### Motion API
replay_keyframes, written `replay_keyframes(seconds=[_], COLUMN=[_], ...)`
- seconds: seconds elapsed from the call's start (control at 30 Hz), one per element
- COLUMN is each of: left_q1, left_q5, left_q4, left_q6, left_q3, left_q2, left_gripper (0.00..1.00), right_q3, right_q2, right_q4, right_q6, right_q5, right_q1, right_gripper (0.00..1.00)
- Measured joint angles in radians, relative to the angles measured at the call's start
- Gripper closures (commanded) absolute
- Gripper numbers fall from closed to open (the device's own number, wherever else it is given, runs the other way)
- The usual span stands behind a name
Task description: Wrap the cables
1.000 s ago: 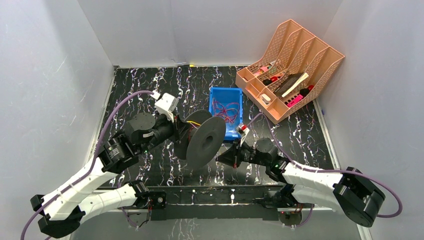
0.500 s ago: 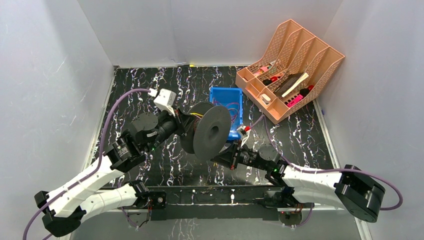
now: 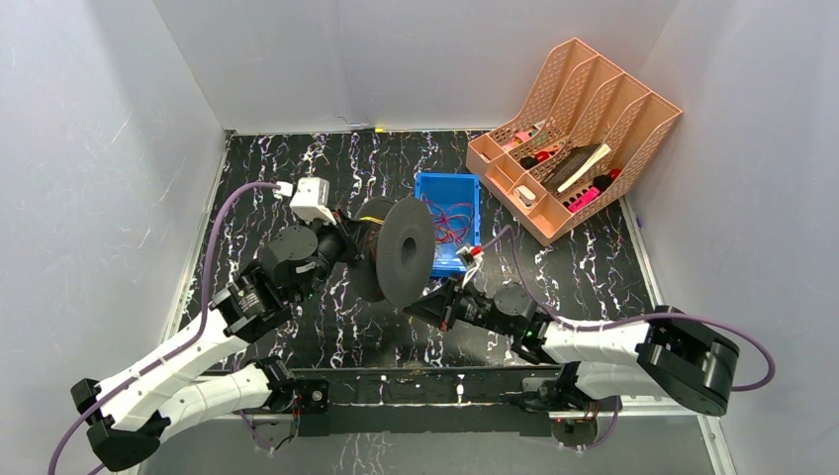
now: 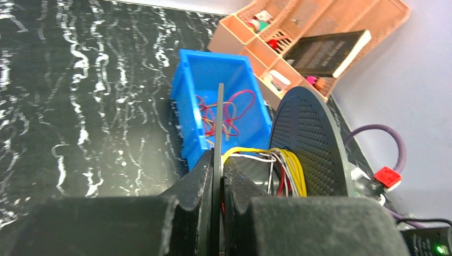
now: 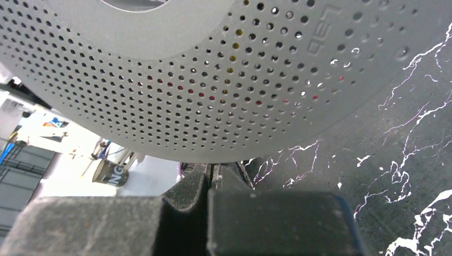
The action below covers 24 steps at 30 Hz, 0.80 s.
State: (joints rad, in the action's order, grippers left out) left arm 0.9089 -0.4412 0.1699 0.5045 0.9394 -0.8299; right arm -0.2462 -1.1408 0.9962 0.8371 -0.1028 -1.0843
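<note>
Two lots of cables here. One bunch (image 4: 292, 169) is wound round the hub of a dark spool (image 4: 314, 133) standing on edge over the middle of the desk (image 3: 287, 163). It is mostly bright yellow strands with a few white and red, packed between the two perforated discs. One yellow strand arcs out toward 9 o'clock. The rest, thin red cables (image 4: 226, 113) with a little yellow, lie loosely tangled in the blue bin (image 4: 210, 66), at 2 o'clock from the spool seen from above.
</note>
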Motion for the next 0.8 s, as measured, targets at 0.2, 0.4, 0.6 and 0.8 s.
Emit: replay_keyframes(seconds=[0.2,0.4,0.6,0.8], left_q1=[-0.008,-0.011,-0.012,-0.012], left_q5=[-0.128,-0.274,-0.436,-0.571], left_q4=[0.035,0.091,0.107,0.087], left_q6=[0.006,-0.002,-0.034,-0.082], left_q3=[-0.012,-0.014,-0.051,-0.095], left_q2=[0.022,0.024,0.049,-0.017], left_gripper=[1.0,1.0,1.0,1.0], right_q3=[-0.097,-0.205,-0.329,-0.443], right_q2=[-0.144,-0.317,-0.471,-0.661], right_q4=[-0.005,0.006,0.0,-0.001], right_q6=[0.024,0.072,0.123,0.251], right_q5=[0.057,0.108,0.137,0.179], right_q1=[-0.012,-0.018,-0.021,-0.022], right_gripper=[1.0,1.0,0.95,0.81])
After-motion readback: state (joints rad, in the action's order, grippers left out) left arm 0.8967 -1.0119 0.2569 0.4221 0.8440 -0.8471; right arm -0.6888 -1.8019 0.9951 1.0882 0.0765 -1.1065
